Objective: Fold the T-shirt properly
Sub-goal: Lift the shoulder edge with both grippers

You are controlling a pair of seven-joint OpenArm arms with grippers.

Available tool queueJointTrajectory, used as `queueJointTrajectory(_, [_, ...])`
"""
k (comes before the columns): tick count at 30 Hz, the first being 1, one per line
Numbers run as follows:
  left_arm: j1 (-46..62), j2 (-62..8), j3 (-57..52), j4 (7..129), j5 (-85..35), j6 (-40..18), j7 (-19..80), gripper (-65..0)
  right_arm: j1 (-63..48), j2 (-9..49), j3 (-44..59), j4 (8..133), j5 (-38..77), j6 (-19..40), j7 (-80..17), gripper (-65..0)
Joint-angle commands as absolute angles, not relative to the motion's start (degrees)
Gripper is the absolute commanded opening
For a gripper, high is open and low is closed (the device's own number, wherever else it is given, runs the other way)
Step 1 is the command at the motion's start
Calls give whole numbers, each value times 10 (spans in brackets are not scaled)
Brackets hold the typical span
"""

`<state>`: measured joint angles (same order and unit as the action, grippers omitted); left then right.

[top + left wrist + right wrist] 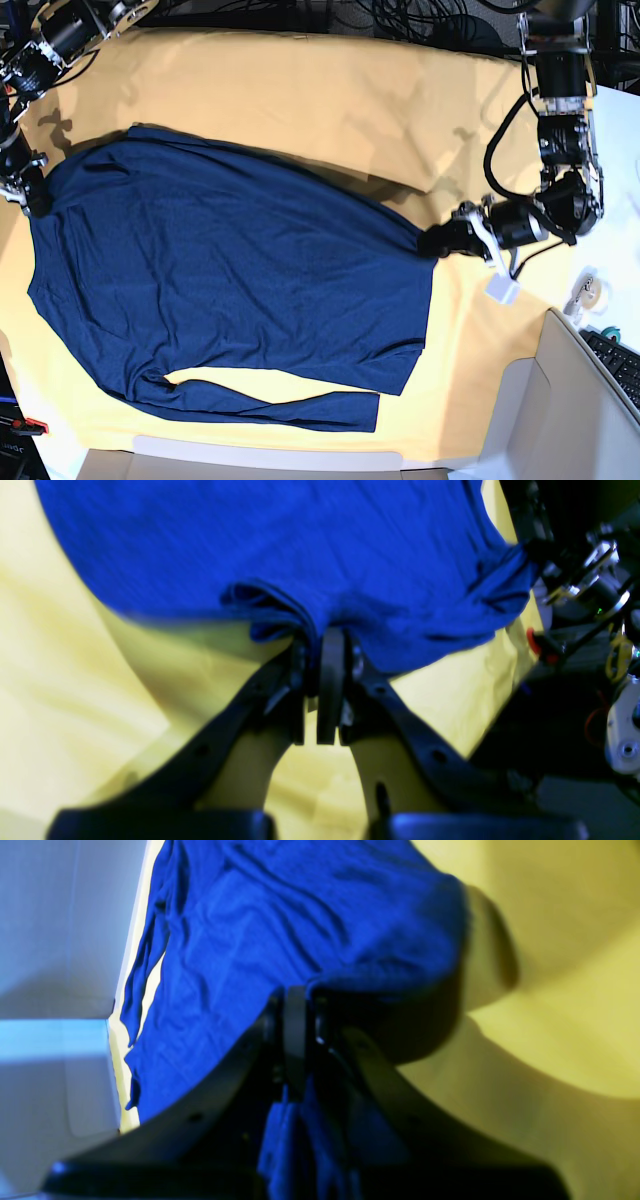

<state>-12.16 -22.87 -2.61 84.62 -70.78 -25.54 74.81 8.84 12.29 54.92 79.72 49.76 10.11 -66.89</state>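
T-shirt (pixel 220 280) fabric is pinched in both sets of fingers: in the left wrist view the left gripper (pixel 325 645) has its fingers (pixel 331 680) pressed narrowly together on a bunched fold of the blue knit, and in the right wrist view the right gripper (pixel 297 1005) is likewise clamped tight on an edge of the shirt, with a strip of cloth hanging down between the black finger arms toward the camera. Seen from the base view, the left gripper (pixel 440 242) grips the shirt's edge on that view's right side, where the cloth draws to a point, while the right gripper (pixel 35 200) holds the opposite end at the far left edge of the picture, partly hidden there. Between the two grips the dark navy shirt lies spread, with mild wrinkles, across the yellow-orange table cloth (pixel 330 100) that covers the table, and one long sleeve (pixel 270 405) runs along the near edge of the garment, apart from the body by a narrow wedge of bare cloth. On the near side of the left gripper, on the base view's right, a small white block (pixel 503 290) is fixed, and a keyboard (pixel 622 365) sits at the lower right corner beside a grey box (pixel 545 420).
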Motion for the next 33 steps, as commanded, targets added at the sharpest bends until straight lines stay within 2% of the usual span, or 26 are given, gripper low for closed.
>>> queueJointTrajectory(1, [-145, -237, -29, 839, -723, -258, 735, -650, 104, 134, 550, 796, 502, 104, -661, -650])
queueJointTrajectory(6, [-185, -237, -33, 779, -720, -259, 727, -650, 152, 134, 552, 762, 465, 104, -660, -650])
queueJointTrajectory(11, [-193, -240, -33, 770, -719, -259, 694, -650, 183, 145, 553, 754, 454, 104, -647, -650])
queueJointTrajectory(19, [-183, -240, -34, 770, -719, -259, 678, -650, 179, 165, 553, 735, 454, 104, -609, -650])
queueJointTrajectory(25, [-136, -255, -34, 770, -718, -258, 657, -650, 162, 162, 553, 699, 453, 104, -605, -650])
queueJointTrajectory(33, [-102, -275, -28, 753, -717, -258, 624, -643, 127, 163, 547, 688, 452, 104, -553, -650])
